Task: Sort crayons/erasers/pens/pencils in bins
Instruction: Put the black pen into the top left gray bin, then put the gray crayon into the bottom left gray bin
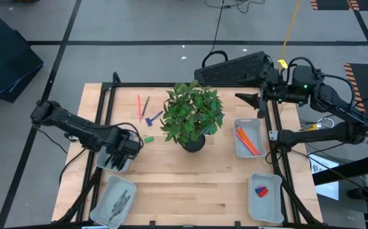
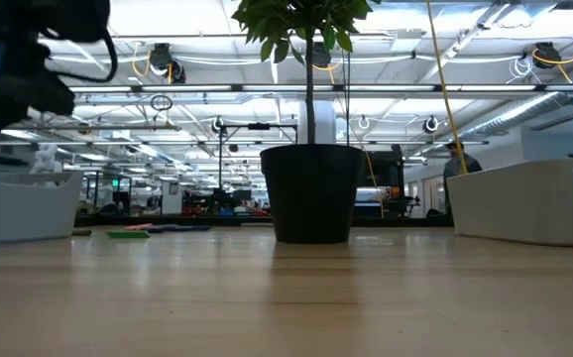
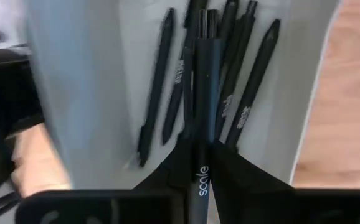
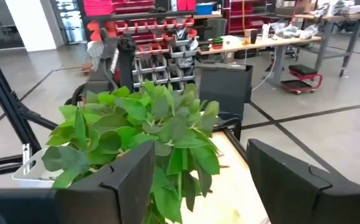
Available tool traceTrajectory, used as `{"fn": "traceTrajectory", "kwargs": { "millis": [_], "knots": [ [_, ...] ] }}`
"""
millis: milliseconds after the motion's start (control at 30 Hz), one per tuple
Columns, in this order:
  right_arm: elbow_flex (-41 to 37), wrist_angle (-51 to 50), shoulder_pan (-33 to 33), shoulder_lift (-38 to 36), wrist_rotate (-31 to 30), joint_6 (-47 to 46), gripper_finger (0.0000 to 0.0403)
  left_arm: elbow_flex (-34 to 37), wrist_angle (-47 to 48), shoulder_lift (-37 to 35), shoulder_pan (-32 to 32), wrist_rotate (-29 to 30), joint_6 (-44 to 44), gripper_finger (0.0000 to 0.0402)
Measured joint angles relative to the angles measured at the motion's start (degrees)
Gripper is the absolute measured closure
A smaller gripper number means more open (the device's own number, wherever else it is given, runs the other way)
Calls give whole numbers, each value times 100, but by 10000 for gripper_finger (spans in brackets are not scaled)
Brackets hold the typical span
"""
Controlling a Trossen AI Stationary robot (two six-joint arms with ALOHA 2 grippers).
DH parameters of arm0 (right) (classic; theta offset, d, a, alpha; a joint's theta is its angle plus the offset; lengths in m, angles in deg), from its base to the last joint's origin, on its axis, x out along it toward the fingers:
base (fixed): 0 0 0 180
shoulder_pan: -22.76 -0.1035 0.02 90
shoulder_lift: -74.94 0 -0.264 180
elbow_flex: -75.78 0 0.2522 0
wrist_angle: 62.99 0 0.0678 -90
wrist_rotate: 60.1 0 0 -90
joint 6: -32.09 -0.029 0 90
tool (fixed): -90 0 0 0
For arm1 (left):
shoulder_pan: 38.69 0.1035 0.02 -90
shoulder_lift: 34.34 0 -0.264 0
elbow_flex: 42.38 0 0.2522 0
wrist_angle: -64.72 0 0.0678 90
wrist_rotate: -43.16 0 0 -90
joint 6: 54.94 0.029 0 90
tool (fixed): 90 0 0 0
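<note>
- Left hand (image 3: 198,163) — fingers clamped on slim black pen (image 3: 203,112), above pale grey-white plastic bin (image 1: 115,163) holding other pens.
- Right hand (image 4: 195,180) — open, raised at worktop's (image 1: 190,184) far right edge.

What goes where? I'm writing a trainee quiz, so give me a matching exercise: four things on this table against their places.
Things:
1. orange pencils
2. green eraser
3. blue and red erasers
4. black pen

Places:
A. loose on the table, left of the plant pot
B. held by the left gripper over a bin of pens
C. upper right bin in the high view
D. lower right bin in the high view

Pairs: 1-C, 2-A, 3-D, 4-B
</note>
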Motion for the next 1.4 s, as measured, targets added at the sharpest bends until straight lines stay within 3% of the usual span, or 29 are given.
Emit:
{"fn": "traceTrajectory", "kwargs": {
  "millis": [300,567,700,833,967,1100,1233,1400],
  "knots": [
    [0,2,-125,126,-20,-70,158,510,-370,7,673,-198,380,340],
    [0,4,-125,221,-20,-103,158,464,-269,-11,1058,-579,994,261],
    [0,4,-125,271,-20,12,158,140,93,-10,1276,-1024,1668,224],
    [0,4,-125,342,-20,37,158,-665,385,-12,1548,-605,2266,217],
    [0,4,-125,430,-20,37,158,-1546,312,64,2025,83,3041,220],
    [1,4,-125,501,-20,38,158,-2129,300,415,2909,128,4139,220],
    [0,4,-125,556,-24,34,158,-2360,252,1050,3726,132,5669,220],
    [0,4,-125,565,-186,-207,158,-2372,217,2158,4115,97,7230,201]
  ]
}}
